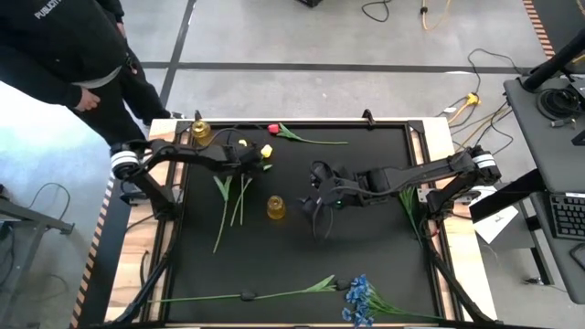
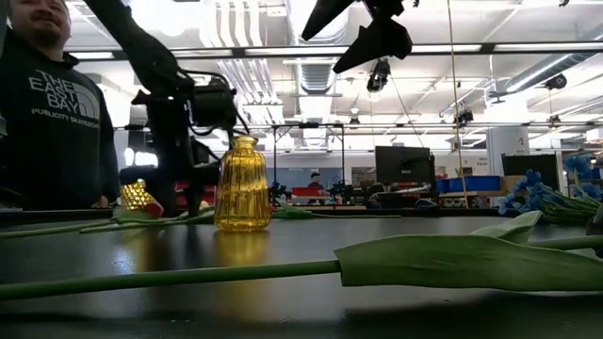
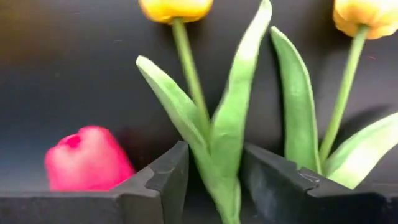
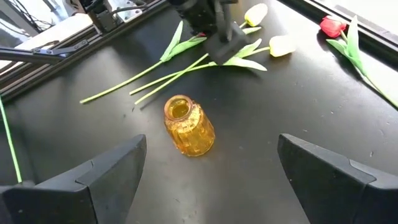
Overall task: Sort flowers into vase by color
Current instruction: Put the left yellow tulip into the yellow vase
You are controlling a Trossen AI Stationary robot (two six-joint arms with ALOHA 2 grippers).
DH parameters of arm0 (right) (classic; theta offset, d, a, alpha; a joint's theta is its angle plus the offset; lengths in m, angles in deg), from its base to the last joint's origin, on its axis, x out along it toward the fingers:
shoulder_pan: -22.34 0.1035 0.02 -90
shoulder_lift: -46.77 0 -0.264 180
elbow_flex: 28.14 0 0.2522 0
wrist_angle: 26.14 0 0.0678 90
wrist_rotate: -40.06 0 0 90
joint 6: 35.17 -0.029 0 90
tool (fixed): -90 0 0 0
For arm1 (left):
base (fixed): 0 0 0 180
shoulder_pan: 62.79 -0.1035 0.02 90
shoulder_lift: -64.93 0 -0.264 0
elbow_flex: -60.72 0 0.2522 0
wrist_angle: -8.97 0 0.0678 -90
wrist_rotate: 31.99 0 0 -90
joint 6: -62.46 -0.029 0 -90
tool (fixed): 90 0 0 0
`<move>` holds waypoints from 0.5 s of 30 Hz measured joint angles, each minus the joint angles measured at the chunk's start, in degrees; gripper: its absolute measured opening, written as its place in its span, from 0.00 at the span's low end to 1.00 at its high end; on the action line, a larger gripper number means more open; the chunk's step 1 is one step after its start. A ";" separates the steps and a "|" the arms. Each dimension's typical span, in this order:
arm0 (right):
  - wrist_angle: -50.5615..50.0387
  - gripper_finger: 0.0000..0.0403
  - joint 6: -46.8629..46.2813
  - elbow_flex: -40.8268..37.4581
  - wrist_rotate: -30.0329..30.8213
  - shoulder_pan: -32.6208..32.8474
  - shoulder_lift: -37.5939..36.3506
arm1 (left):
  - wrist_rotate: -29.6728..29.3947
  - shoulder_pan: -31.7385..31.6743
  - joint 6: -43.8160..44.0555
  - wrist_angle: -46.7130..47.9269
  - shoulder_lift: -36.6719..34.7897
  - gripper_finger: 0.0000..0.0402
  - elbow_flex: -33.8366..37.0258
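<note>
Lying flat on the dark bench (image 1: 366, 265), the two yellow tulips (image 1: 266, 151) sit side by side near the far edge, heads toward the back, thin stems trailing toward the middle. They look feather-light and floppy: plastic-soft leaves, wiry stems that will bend and swing if lifted far from the balance point. My call is to pinch low on the stem where the leaves gather, not the bloom, which would squash or slip.

And that is just where the left hand (image 3: 214, 180) is! Its two dark fingers (image 3: 155, 180) stand apart on either side of one tulip's stem and leaf cluster, close to the greenery but not visibly clamped on it. A red tulip (image 3: 87, 158) head lies just beside one finger; mind it doesn't get swept along.

The amber vase (image 1: 275, 207) stands upright mid-bench, near the stem ends, with a narrow mouth that will demand a well-aimed stem tip. A second yellow vase (image 1: 201, 131) waits at the far left corner.

The right hand (image 1: 326, 194) hovers beside the amber vase, fingers spread wide, holding nothing.

Nearer the front lie another long-stemmed flower (image 1: 274, 292) and a bunch of blue blossoms (image 1: 359, 300). A person (image 1: 64, 55) stands beyond the left corner.
</note>
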 joint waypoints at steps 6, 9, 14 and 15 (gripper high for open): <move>0.07 0.88 0.02 0.00 -0.02 0.39 0.00 | 0.03 -0.06 -3.04 -0.01 2.66 0.24 -3.14; 0.06 0.88 0.26 0.00 -0.02 0.60 -0.12 | -0.88 -0.11 -4.76 -0.98 2.75 0.09 -4.00; 0.11 0.88 1.72 0.00 0.03 0.74 -1.91 | -0.96 -0.11 -5.51 -0.82 -1.03 0.02 -4.20; 0.07 0.88 2.30 0.00 0.05 0.74 -2.49 | -0.96 -0.11 -5.72 -0.82 -2.53 0.02 -4.18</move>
